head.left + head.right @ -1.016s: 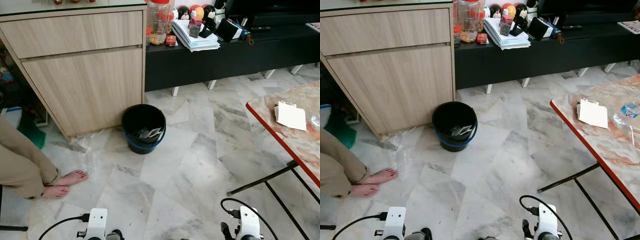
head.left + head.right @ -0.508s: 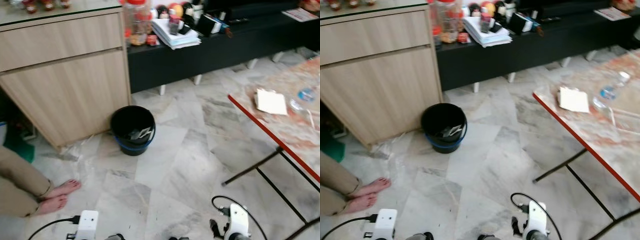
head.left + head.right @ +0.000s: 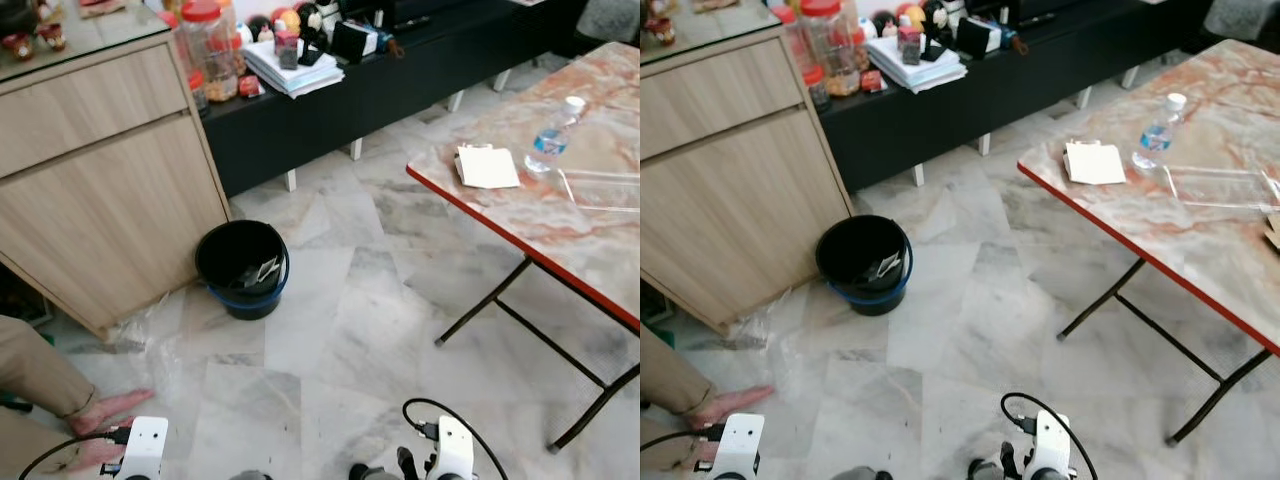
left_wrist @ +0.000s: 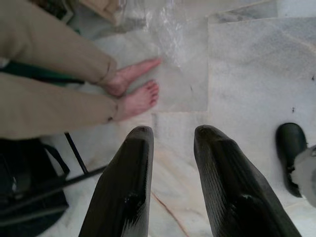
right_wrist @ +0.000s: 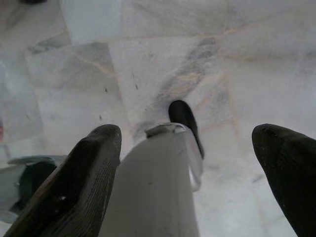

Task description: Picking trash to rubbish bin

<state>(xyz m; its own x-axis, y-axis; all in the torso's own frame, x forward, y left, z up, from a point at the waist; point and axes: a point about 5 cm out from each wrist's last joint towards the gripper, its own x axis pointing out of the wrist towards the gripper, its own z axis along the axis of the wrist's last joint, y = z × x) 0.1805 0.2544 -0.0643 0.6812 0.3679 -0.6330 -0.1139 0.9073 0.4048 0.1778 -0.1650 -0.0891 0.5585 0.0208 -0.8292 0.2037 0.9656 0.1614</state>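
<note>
Left eye view: black rubbish bin sits on the marble floor, right by the wood cabinet, w/ some scraps inside. Crumpled clear plastic lies on the floor near the cabinet's foot, just beside a person's bare foot. Off to my right, marble-top surface w/ red edge carries a white paper pad, a water bottle and a clear flat piece. Black low bench along the wall holds jars, a paper stack, misc. bits.

Left wrist view: my left pincer hangs low over the floor, fingers set a small gap apart, nothing between them. Person's tan trouser legs and two bare feet show beyond the tips, plastic sheet past the toes.

Right wrist view: my right pincer is spread wide, fingers far apart, holding nothing; my own leg and black foot show between them over the tile. Both pincers well apart from bin and plastic.
</note>
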